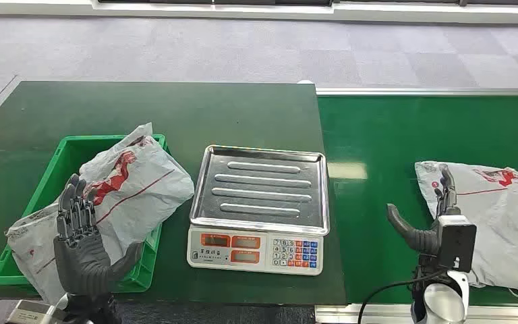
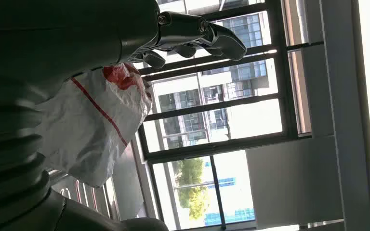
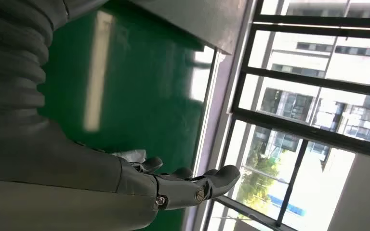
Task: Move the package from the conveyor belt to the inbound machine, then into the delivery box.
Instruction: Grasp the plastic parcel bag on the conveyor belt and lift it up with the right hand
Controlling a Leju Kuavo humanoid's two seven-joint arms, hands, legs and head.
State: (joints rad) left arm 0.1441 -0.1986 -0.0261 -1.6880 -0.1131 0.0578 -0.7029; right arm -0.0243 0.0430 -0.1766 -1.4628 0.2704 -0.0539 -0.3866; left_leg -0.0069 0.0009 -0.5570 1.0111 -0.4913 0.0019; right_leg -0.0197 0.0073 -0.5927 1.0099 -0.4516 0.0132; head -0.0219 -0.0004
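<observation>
Right of the scale (image 1: 260, 209), on the conveyor belt (image 1: 378, 135), a grey package (image 1: 499, 216) lies beside the right robot hand (image 1: 432, 219), spread and empty, seemingly poised to grasp. Left robot hand (image 1: 84, 243), also spread, holds nothing near the binned package (image 1: 135, 182).

bin (image 1: 54, 175) holding a bag (image 1: 131, 182) left of scale (image 1: 260, 202), package (image 1: 499, 216) on belt (image 1: 391, 135) right

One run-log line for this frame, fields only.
left hand open, by bagged crate | right hand open beside belt package | scale empty
</observation>
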